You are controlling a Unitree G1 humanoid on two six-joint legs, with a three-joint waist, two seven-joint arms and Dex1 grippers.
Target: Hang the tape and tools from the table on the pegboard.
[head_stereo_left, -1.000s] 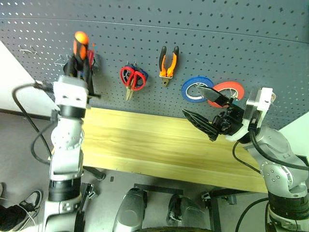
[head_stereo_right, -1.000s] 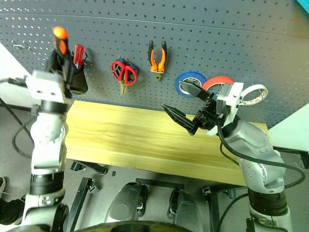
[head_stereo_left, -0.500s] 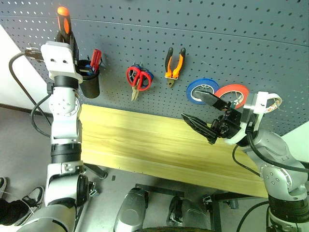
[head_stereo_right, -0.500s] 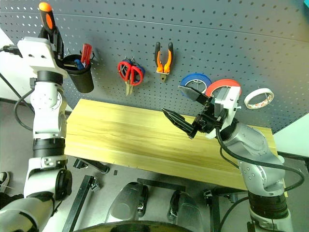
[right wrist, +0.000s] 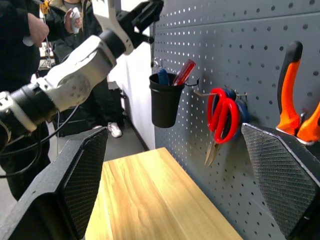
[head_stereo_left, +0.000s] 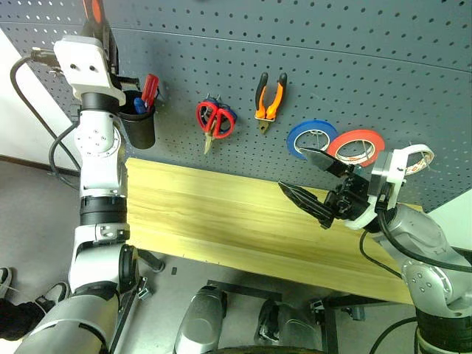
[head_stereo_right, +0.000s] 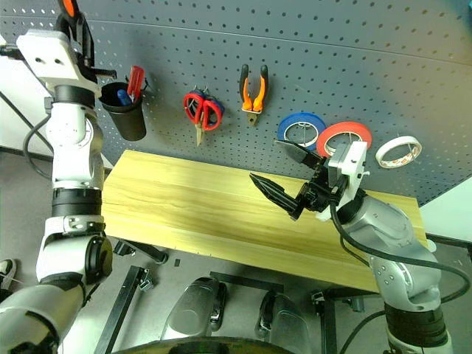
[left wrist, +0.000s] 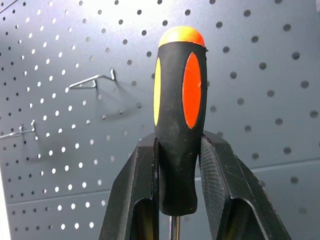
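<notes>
Left gripper (left wrist: 177,165) clamped on black-and-orange-handled screwdriver (left wrist: 179,115), raised before dark grey perforated pegboard (head_stereo_left: 332,59) above its black cup (head_stereo_left: 139,127), likely for stowing; right gripper (head_stereo_left: 316,184) spread wide, empty.

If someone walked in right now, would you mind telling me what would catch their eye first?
Probably the left gripper, raised high against the dark grey pegboard and shut on the orange-and-black-handled screwdriver. Next, the row already hanging: red-handled scissors, orange-handled pliers, and blue, red-orange and cream-white tape rolls. The right gripper hovers open above the light wood table.
</notes>
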